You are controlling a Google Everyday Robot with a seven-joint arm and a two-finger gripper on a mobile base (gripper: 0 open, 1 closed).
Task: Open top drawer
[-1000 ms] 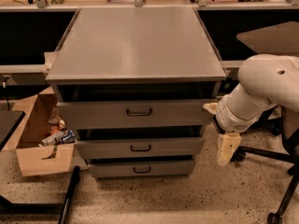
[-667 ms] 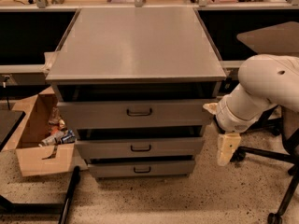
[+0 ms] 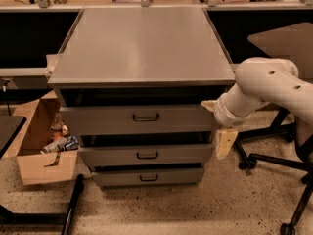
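While the gripper (image 3: 220,129) hangs below the worktop's (image 3: 142,43) front right corner, fully open, the top drawer (image 3: 98,120) sits under the front edge; a clean pull likely means catching its centre handle (image 3: 145,117) squarely.

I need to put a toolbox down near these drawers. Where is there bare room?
The cabinet top is bare; so is the floor in front of it. Left is crowded by the cardboard box; right by the pincer, beside the top drawer, and chair legs.

Matt grey metal top drawer (image 3: 137,120); smooth plastic tool (image 3: 221,131) beside it.
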